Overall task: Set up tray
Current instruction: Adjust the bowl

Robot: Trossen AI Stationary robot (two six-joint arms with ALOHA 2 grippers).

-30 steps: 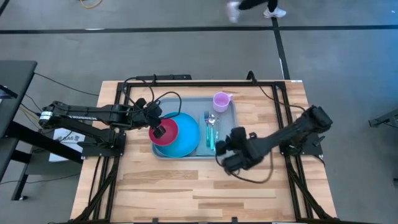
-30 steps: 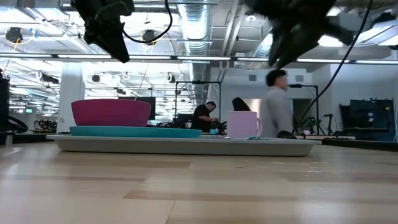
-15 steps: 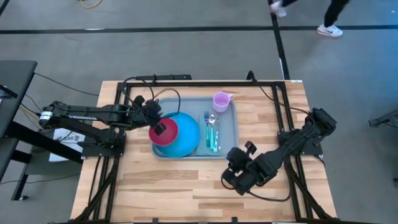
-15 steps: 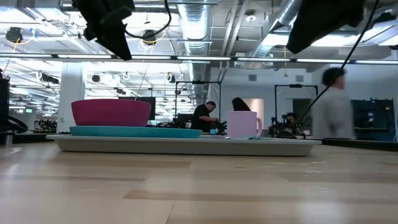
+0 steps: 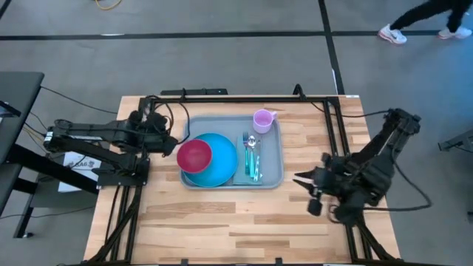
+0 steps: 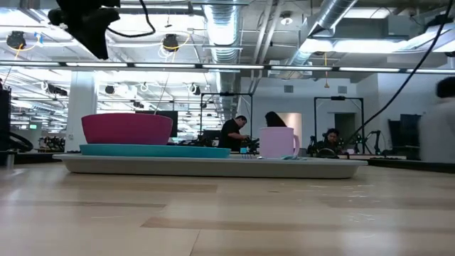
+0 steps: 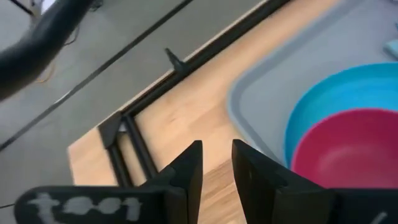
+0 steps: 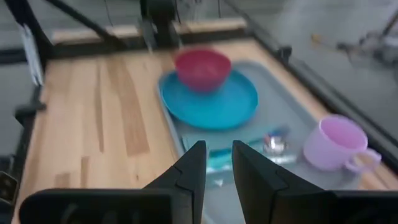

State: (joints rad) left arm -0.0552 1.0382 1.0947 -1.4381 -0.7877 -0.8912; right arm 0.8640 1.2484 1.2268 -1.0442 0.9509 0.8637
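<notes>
Pulling back from the tray [image 5: 270, 174] is what both arms are seen to have done over the last second. The left gripper [image 5: 164, 130], which hovered over the bowl [image 5: 194, 155] a moment ago, is now drawn off past the tray's left edge, above bare table [image 5: 244, 222]. The right gripper [image 5: 301, 179], earlier near the tray's lower right corner, has been swung out well clear on the right side. On each gripper the fingers are seen a narrow gap apart, with nothing between them.

From this retreat it is judged that placing is finished, or nearly so, and nothing appears left outside the tray.

The tray lies flat near the table's far middle. On its left part a blue plate [image 5: 222, 166] is set, with the red bowl resting on the plate's left portion. To the right of the plate, cutlery [image 5: 252, 157] is laid on what seems a teal napkin. A lilac mug [image 5: 262, 120] stands upright in the far right corner, handle turned rightward.
</notes>
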